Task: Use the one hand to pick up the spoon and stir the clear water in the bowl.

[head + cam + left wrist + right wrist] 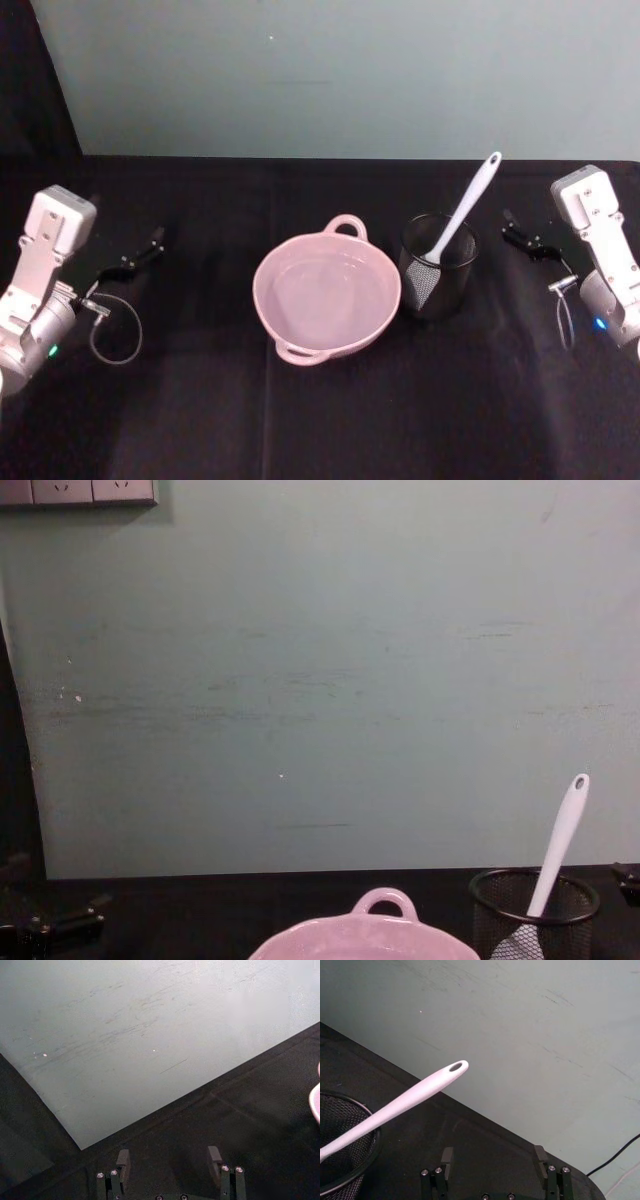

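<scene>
The right gripper (492, 1157), jaws open and empty, hovers just right of the white spoon (462, 208), which leans in a black mesh cup (438, 270) beside the pink bowl (300, 352). Lifting the spoon carelessly could tip the light cup. The left gripper (170, 1167) waits open at far left.

Black wire-mesh cup (438, 268) upright on black tablecloth (200, 420); pale green wall (320, 680) behind.
</scene>
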{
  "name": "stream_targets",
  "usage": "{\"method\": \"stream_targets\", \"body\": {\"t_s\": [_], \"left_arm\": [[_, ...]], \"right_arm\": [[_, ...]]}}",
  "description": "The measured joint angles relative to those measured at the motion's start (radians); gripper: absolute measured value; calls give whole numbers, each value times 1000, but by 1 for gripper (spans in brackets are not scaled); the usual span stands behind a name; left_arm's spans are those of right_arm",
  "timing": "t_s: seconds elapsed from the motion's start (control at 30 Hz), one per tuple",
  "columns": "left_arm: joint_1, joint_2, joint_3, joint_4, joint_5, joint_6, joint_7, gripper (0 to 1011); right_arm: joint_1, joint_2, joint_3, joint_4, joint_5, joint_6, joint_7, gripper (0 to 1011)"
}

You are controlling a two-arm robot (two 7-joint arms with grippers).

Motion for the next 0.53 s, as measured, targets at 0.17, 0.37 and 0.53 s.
{"method": "stream_targets", "body": {"t_s": [0.17, 0.37, 0.53], "left_arm": [[0, 0, 0, 0, 0, 0, 0, 1011], [0, 0, 0, 0, 0, 0, 0, 1011], [0, 0, 0, 0, 0, 0, 0, 1011]], "right_arm": [[0, 0, -1, 0, 1, 0, 1, 1002], [1, 1, -1, 1, 1, 0, 1, 1003], [1, 1, -1, 0, 2, -1, 1, 1002]]}}
